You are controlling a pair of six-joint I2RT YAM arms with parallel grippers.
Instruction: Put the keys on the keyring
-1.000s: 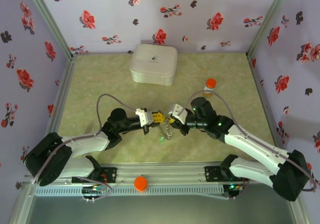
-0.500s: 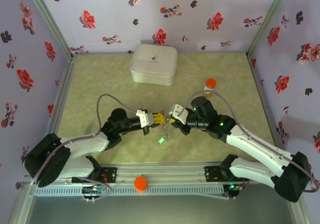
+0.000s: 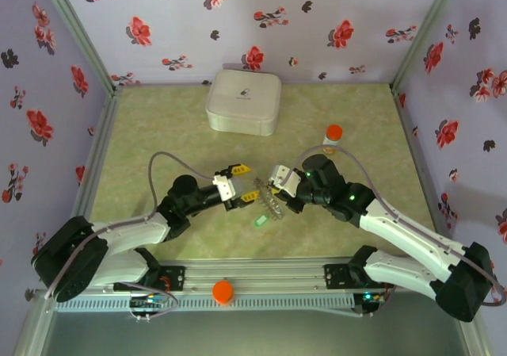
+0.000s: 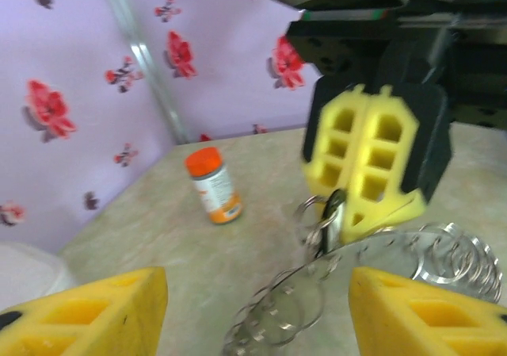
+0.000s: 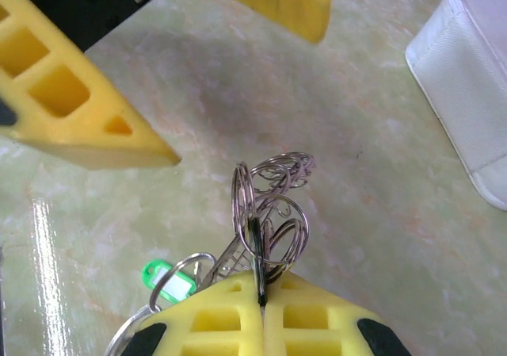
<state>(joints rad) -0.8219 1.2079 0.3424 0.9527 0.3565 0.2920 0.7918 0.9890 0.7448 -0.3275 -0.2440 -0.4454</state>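
Observation:
My right gripper (image 3: 274, 188) (image 5: 261, 299) is shut on a slim dark edge in the keyring (image 3: 268, 201) (image 5: 265, 205) bunch. I cannot tell whether that edge is the ring itself or the dark key's head. The keyring carries several small wire loops and sags from the pads toward the table (image 3: 158, 134). The green tab (image 3: 259, 221) (image 5: 168, 281) hangs on one loop low on the bunch. My left gripper (image 3: 243, 185) (image 4: 253, 316) is open, its yellow fingers (image 4: 79, 316) standing either side of the keyring (image 4: 317, 292) without touching it.
A white rounded-square case (image 3: 243, 101) (image 5: 471, 78) sits at the back of the table. An orange-capped bottle (image 3: 333, 138) (image 4: 212, 185) stands just beyond the right arm. Floral walls close in three sides.
My left gripper has opened and drawn back a little to the left, letting go of the bunch. The keyring now hangs from the right gripper alone.

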